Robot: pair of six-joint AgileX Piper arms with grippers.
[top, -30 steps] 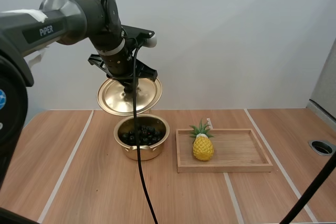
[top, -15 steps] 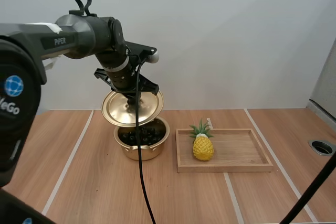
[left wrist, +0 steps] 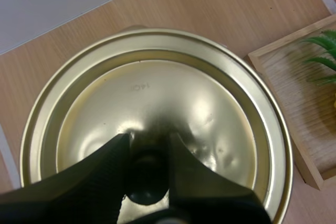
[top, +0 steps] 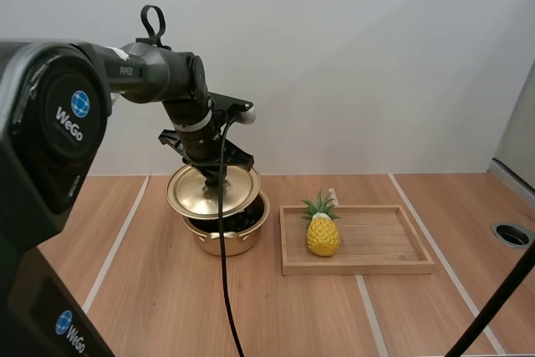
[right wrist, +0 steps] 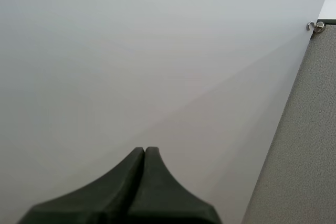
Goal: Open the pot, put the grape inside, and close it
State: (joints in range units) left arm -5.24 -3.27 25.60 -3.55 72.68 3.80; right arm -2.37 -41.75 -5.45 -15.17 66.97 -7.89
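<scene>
There is 1 pot [top: 226, 238], 1 lid [top: 188, 194], 1 wooden tray [top: 376, 242], 1 pineapple [top: 323, 237].

White "WeGo" w/ round blue logo on the big black housing [top: 69, 113] of the left arm, high view. Same "WeGo" + logo again on the lower housing [top: 68, 329] nearest the camera. Tiny white "PiPER" on the arm link [top: 134, 72] running toward the lid [left wrist: 157, 93]. Lid has a faint stamped mark near its middle (left wrist view), can't be read.

lab (seemingly), lined wooden table [top: 150, 290], plain wall [top: 376, 56]
</scene>
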